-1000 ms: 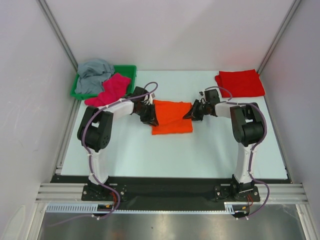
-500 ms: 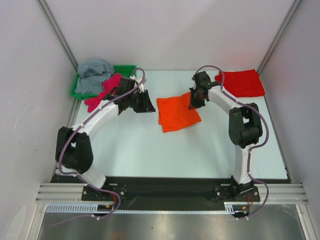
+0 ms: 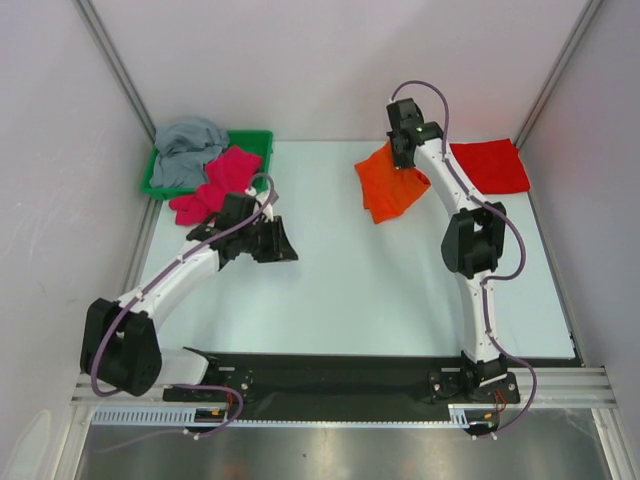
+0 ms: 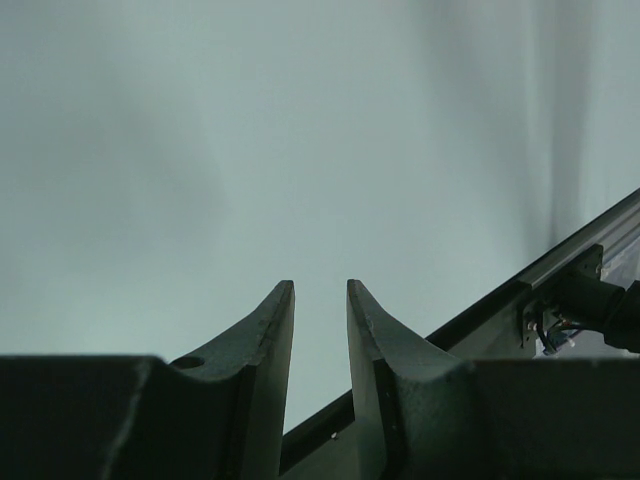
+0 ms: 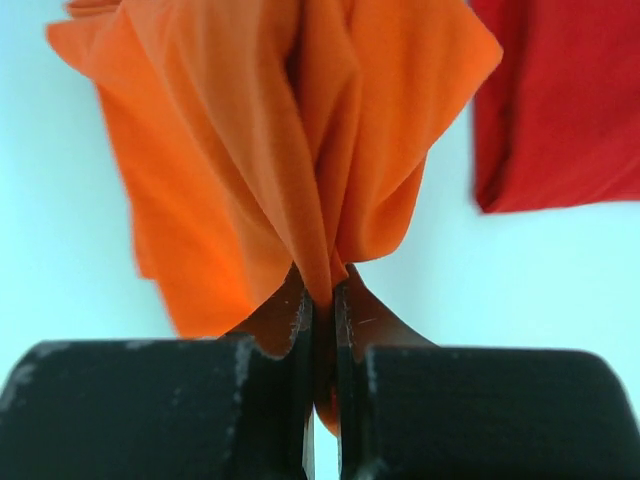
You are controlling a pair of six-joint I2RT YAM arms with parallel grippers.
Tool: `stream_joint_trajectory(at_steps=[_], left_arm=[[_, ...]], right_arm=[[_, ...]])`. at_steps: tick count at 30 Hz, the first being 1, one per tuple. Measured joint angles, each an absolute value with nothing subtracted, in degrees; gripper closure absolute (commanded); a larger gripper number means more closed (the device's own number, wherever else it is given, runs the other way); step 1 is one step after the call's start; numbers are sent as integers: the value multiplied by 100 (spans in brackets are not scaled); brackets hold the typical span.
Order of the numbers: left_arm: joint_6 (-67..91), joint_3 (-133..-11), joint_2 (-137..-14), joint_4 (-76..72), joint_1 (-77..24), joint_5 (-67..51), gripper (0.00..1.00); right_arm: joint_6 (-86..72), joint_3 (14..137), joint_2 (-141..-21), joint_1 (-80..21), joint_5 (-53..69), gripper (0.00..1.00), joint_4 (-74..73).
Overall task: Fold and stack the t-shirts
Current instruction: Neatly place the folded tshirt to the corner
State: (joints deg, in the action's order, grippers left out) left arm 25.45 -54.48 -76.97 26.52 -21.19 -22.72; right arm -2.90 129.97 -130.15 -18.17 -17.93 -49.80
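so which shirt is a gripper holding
The orange t-shirt, bunched in the right gripper. The red t-shirt lies flat alone; the pink t-shirt and grey t-shirt are heaped at the green tray.

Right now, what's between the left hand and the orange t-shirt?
Only bare table between left hand and orange t-shirt; the top view shows it.

The tray (image 3: 258, 142) is seen in green. A plain grey t-shirt (image 3: 188, 150) and a plain magenta pink t-shirt (image 3: 215, 182) are seen at it. Well right of it, a solid bright orange t-shirt (image 3: 392, 190) and, farther right, a solid red t-shirt (image 3: 490, 166) are set off against the pale bluish-white worktop (image 3: 350, 290).
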Motion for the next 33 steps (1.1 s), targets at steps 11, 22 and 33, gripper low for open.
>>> stream_joint_trajectory(at_steps=[11, 22, 33], left_arm=[[2541, -4829, -7231, 2628, -2119, -2305, 68], [2432, -4829, -7234, 2797, -2119, -2397, 68], [2222, -4831, -7258, 2991, -2119, -2443, 68]], right_arm=[[473, 13454, -13594, -1184, -2617, 100, -5216], [1085, 13668, -13607, -878, -2816, 100, -4890], [1542, 14265, -13673, -803, -2904, 100, -4206]])
